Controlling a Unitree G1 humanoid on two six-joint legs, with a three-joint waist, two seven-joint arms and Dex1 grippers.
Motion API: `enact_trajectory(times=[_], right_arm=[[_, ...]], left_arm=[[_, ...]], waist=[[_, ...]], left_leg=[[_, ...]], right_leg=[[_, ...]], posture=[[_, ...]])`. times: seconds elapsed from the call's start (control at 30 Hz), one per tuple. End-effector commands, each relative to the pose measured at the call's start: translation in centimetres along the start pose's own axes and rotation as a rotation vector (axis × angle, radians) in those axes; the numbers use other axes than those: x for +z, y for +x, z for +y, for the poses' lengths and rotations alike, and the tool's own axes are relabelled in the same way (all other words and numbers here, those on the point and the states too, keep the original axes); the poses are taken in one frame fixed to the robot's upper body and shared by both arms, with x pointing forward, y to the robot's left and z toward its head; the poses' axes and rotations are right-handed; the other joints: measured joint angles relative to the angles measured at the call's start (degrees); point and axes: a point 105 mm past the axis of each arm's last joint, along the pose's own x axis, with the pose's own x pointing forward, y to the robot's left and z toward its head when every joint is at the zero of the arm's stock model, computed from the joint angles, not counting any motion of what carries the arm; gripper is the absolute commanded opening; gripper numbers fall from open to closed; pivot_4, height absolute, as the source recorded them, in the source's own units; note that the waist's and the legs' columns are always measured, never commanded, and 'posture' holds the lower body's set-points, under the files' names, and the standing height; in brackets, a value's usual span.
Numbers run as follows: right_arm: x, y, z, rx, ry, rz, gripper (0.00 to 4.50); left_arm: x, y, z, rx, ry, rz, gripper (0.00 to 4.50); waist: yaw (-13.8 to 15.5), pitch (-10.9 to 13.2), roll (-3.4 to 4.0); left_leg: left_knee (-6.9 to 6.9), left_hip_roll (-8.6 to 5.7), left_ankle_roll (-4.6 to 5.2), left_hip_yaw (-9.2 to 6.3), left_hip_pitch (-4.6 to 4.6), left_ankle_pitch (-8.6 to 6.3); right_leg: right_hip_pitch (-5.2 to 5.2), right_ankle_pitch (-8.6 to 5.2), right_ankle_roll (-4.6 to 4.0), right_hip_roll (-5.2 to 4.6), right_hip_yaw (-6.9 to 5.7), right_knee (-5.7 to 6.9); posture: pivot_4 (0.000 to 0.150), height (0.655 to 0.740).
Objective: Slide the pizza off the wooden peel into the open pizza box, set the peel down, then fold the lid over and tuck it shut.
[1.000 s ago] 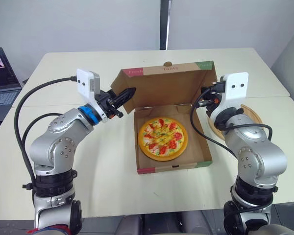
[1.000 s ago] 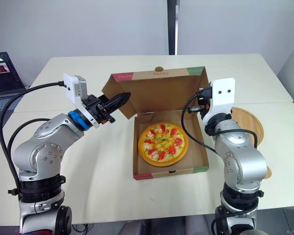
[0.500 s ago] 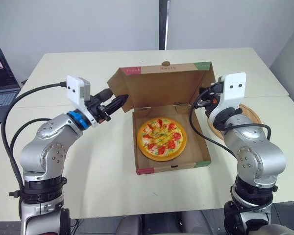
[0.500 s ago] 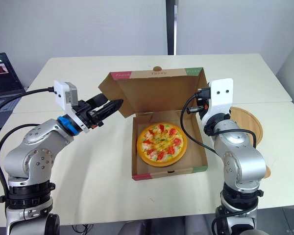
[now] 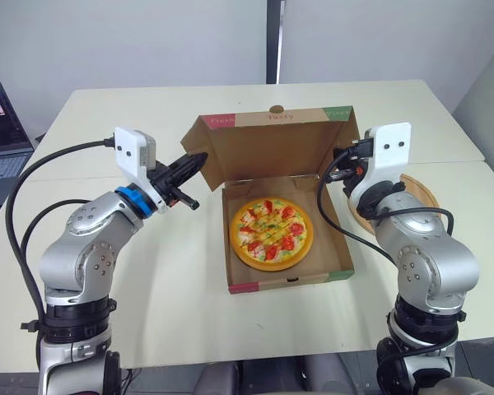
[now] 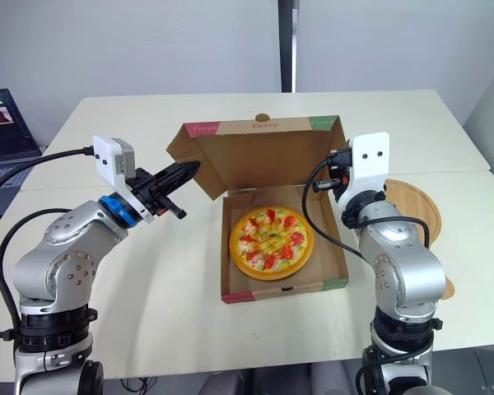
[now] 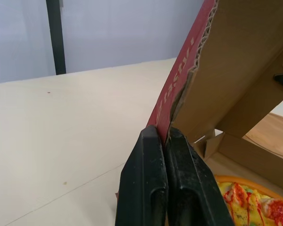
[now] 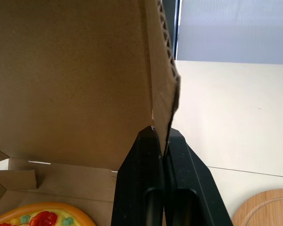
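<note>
Left gripper (image 7: pixel 166 135): fingers pinched tight on the left edge of the lid (image 5: pixel 272 148). Pizza (image 5: pixel 272 233) lies in the box (image 5: pixel 290 281). Right gripper (image 8: pixel 163 137) pinches the lid's right edge likewise. Peel (image 5: pixel 421 194) lies flat on the worktop (image 5: pixel 181 280) beside the right arm. We judge the fold needs both wrists coming forward level, with the side flaps steered inside the walls and clear of the pizza. Against a second ago, the left arm sits further out, the lid's left corner about where it was; pizza and right gripper are unmoved.
</note>
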Motion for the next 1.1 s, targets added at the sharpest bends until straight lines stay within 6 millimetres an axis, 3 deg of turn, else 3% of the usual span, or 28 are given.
enact_trajectory(times=[0.03, 0.37, 0.53, 0.9, 1.1], right_arm=[[1.2, 0.1, 1.4, 0.071, -0.002, -0.047, 0.00], [2.4, 1.0, 1.4, 0.119, -0.036, -0.059, 0.00], [2.6, 1.4, 1.2, 0.131, -0.062, -0.054, 0.00], [3.1, 1.9, -0.2, 0.033, -0.089, -0.067, 0.00], [3.0, 1.5, -0.4, 0.031, -0.082, -0.061, 0.00]], left_arm=[[1.7, 0.4, -1.7, -0.024, 0.001, -0.051, 0.01], [2.4, 2.2, -3.3, -0.055, -0.128, -0.048, 0.01], [2.4, 3.5, -2.2, -0.031, -0.152, -0.059, 0.01], [1.7, 6.8, -3.2, -0.116, -0.194, -0.066, 0.01], [1.7, 7.0, -4.0, -0.145, -0.258, -0.062, 0.01]], waist=[[0.0, 0.0, 0.00], [0.1, 0.0, -0.01], [0.3, 0.0, -0.01], [0.4, 0.0, -0.01], [0.4, 0.0, -0.01]], left_leg=[[0.00, 0.00, 0.00, -0.01, 0.00, 0.00], [0.02, -0.02, 0.00, 0.01, -0.01, 0.01], [0.02, -0.02, -0.01, 0.01, -0.01, 0.02], [0.02, -0.04, -0.03, 0.00, -0.03, 0.04], [0.03, -0.05, -0.04, 0.00, -0.04, 0.04]], right_leg=[[0.00, 0.00, 0.00, 0.00, -0.01, 0.00], [0.01, 0.00, 0.00, 0.00, 0.00, 0.00], [0.01, 0.01, -0.01, 0.00, -0.02, 0.01], [0.01, 0.02, -0.03, -0.02, -0.03, -0.02], [0.01, 0.02, -0.02, -0.03, -0.02, -0.02]], posture=[[0.150, 0.7400], [0.150, 0.7400], [0.150, 0.7400], [0.150, 0.7400], [0.150, 0.7400]])
